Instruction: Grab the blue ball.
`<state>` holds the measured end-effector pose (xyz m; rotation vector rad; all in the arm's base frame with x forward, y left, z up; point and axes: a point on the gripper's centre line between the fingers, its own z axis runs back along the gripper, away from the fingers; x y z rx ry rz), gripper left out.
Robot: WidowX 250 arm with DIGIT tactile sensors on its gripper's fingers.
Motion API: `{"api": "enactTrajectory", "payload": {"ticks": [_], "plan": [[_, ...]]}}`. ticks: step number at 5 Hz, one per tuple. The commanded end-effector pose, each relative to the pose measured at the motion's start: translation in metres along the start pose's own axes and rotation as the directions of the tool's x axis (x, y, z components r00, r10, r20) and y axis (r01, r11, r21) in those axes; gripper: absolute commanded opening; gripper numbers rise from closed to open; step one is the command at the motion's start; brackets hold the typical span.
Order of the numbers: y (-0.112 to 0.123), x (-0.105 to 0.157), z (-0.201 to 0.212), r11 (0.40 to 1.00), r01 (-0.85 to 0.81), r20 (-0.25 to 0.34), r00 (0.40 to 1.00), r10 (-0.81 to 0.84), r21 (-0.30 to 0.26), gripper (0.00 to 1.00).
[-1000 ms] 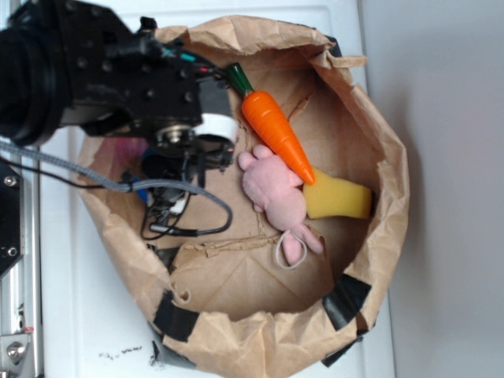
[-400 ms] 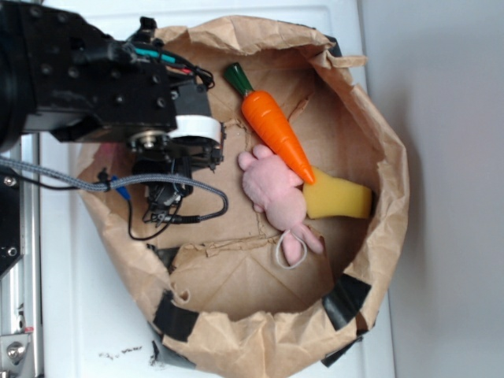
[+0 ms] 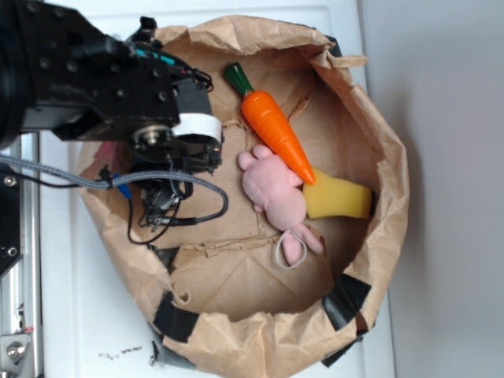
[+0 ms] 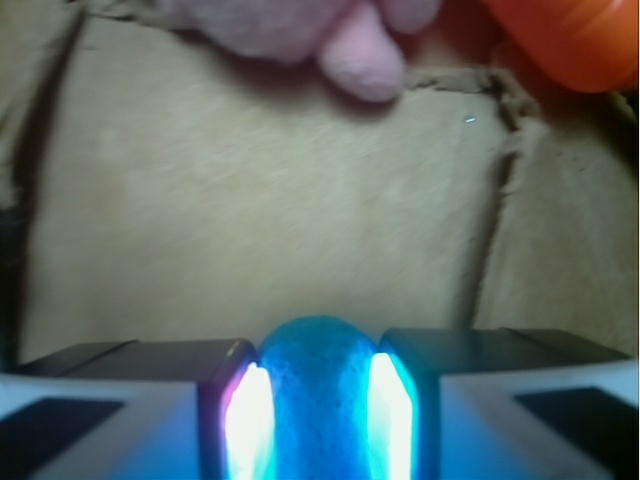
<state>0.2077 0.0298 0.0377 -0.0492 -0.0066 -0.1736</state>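
The blue ball is being squeezed between the two fingers of the pincer, which is closed on it low over the brown paper. Ahead of the pincer, a pink plush toy is being seen, and further right an orange carrot

A white counter carries a crumpled brown paper bag, opened wide and patched with black tape at its lower rim. The bag rests directly on the counter and covers most of it. A few small dark specks lie on the bare counter near the bag's lower left edge.
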Motion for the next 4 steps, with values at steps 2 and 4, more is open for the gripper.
{"api": "enactTrajectory", "payload": {"ticks": [2,4], "plan": [[-0.022,0.036,0.163,0.964,-0.215,0.382,0.887,0.260,-0.156,0.00],[-0.018,0.044,0.165,0.965,-0.223,0.416,0.872,0.260,-0.136,0.00]]}}
